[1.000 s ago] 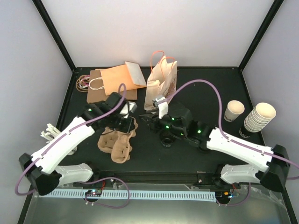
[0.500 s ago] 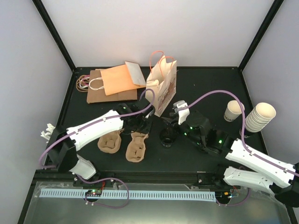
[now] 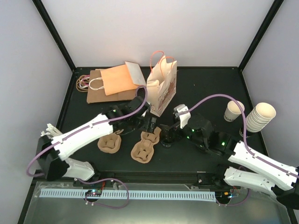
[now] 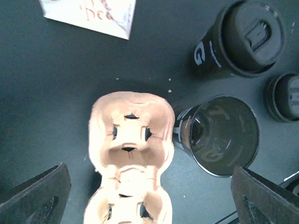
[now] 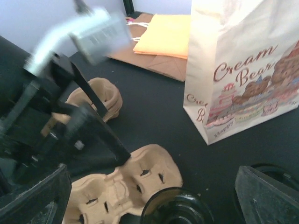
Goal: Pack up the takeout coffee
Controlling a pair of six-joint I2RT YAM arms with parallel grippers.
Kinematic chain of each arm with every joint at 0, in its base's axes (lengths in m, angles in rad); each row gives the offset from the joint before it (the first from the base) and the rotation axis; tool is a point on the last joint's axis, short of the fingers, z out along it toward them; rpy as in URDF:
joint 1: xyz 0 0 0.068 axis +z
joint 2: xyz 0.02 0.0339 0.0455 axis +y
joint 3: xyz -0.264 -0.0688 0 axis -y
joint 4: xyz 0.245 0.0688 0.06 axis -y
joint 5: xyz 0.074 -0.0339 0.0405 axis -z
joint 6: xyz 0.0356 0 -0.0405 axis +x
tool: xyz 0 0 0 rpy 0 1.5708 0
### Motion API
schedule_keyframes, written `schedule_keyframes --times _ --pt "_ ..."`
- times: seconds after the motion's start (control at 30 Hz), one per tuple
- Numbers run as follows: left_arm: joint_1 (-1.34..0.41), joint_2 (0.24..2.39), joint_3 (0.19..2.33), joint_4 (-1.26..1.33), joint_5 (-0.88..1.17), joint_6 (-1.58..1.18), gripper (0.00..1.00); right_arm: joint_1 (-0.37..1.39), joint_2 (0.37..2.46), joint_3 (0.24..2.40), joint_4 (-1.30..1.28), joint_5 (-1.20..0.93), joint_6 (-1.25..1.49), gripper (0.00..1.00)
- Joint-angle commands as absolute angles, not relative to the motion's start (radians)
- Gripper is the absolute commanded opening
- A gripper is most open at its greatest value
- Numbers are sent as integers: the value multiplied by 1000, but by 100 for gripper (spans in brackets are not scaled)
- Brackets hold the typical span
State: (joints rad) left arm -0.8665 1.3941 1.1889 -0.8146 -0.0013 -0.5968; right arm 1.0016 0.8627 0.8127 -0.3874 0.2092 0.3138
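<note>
The takeout coffee, the black cups, stands at the middle of the table, near both grippers, and shows in the wrist views too. My left gripper is open above a tan pulp cup carrier and holds nothing. My right gripper is open too, just right of that carrier, over an open black cup.
A white "Cream Bear" bag stands behind the grippers. A second carrier lies to the left. A lidded black cup stands by the open one. A stack of cream cups is at far right, and flat paper bags at back left.
My left gripper has opened and let go of the carrier, which now lies a little farther right. My right gripper has opened wider beside the black cups.
</note>
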Motion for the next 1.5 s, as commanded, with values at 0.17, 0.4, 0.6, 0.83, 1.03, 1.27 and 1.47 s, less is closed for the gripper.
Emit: schedule_keyframes --times 0.17,0.4,0.6,0.83,1.03,1.27,1.47 --pt "-778 1093 1145 -898 -209 -557 99 998 962 949 -566 114 204 100" --pt "-625 874 973 -789 -132 -567 99 1037 1148 1110 -770 65 109 94" --pt "-582 896 968 -804 -75 -542 99 1086 1310 1186 -854 70 64 91" --pt "-552 873 951 -796 -58 -526 99 1127 1451 1241 -880 84 37 91" --pt "-531 864 942 -800 -22 -506 99 1129 1542 1261 -862 75 34 91" --pt "-524 856 927 -796 4 -492 99 1129 1635 1293 -871 78 29 91" --pt "-523 856 926 -795 21 -482 99 1127 1681 1304 -873 65 32 91"
